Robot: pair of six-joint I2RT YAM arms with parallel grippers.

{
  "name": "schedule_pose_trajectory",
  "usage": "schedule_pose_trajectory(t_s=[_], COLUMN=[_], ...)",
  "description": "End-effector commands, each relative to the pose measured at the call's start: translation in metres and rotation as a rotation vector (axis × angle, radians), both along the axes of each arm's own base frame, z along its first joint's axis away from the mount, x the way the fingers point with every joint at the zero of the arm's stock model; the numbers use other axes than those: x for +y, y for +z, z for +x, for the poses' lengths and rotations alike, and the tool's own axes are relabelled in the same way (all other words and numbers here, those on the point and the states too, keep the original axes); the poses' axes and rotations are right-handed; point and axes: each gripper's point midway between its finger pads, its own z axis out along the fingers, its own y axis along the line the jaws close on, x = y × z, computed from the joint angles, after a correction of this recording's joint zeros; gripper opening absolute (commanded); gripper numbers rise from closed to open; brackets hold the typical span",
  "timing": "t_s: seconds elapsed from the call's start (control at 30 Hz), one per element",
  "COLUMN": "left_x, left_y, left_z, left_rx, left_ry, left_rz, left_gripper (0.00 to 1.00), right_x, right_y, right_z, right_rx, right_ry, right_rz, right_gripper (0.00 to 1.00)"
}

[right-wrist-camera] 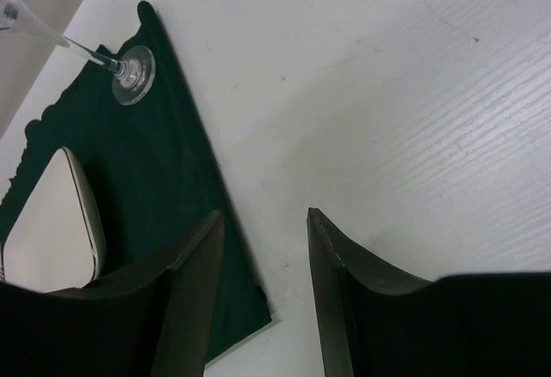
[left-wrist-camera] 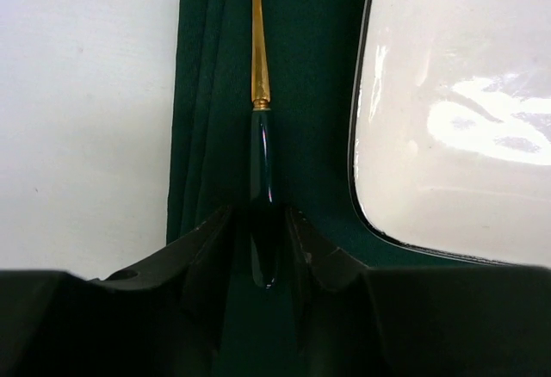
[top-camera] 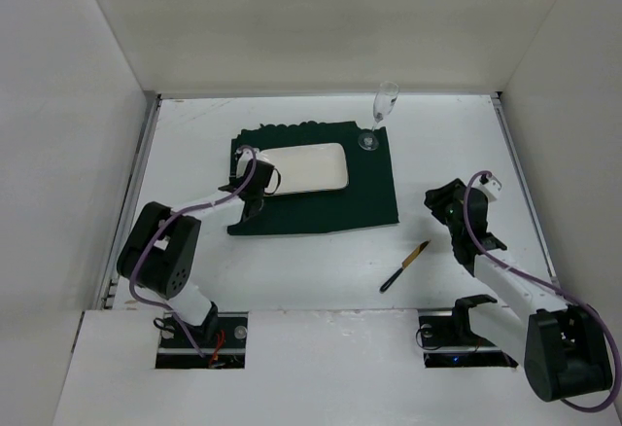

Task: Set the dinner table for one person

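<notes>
The dinner table (top-camera: 466, 144) is a white tabletop. A dark green placemat (top-camera: 321, 207) lies on it, with a white rectangular plate (top-camera: 306, 168) on top. A wine glass (top-camera: 382, 110) stands at the mat's far right corner. A fork (left-wrist-camera: 258, 58) with a gold head and a dark handle lies on the mat (left-wrist-camera: 310, 93), left of the plate (left-wrist-camera: 456, 110). My left gripper (left-wrist-camera: 261, 213) straddles the handle's end, slightly open, with small gaps on both sides; in the top view it (top-camera: 251, 181) is at the plate's left edge. My right gripper (right-wrist-camera: 265, 213) is open and empty over the table, right of the mat (right-wrist-camera: 146, 162).
A knife (top-camera: 403, 266) with a gold blade and a black handle lies on the bare table near the front, between the mat and the right arm. White walls enclose the table on the left, right and far sides. The glass base (right-wrist-camera: 133, 74) shows in the right wrist view.
</notes>
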Motion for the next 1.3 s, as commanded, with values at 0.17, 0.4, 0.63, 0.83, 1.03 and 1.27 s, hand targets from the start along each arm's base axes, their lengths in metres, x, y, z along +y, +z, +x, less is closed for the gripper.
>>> schedule_pose_trajectory(t_s=[0.17,0.4,0.63,0.83,1.03,1.27], left_x=[0.006,-0.015,-0.084,-0.134,-0.156,-0.154], left_y=[0.035,0.102,0.103,0.094,0.106,0.111], left_z=[0.005,-0.005,-0.025,-0.038,-0.048,-0.057], left_rx=[-0.092,-0.300,-0.350,-0.382,-0.476,-0.548], left_ry=[0.038,0.035,-0.115,-0.212,-0.271,-0.320], left_rz=[0.084,-0.067,-0.397,-0.551,-0.663,-0.736], left_gripper=[0.41,0.42,0.07,0.08,0.15,0.26], right_x=[0.008,0.008,0.031,0.083,0.089,0.093], right_y=[0.027,0.024,0.019,-0.005,-0.003,-0.013], right_z=[0.019,0.020,0.011,-0.050,-0.111,-0.161], right_rx=[-0.079,-0.058,0.013,0.176,0.354,0.579], right_ry=[0.019,0.013,0.091,0.284,0.396,0.446], right_rz=[-0.015,-0.056,-0.128,-0.191,-0.228,-0.225], right_gripper=[0.50,0.37,0.08,0.09,0.20,0.48])
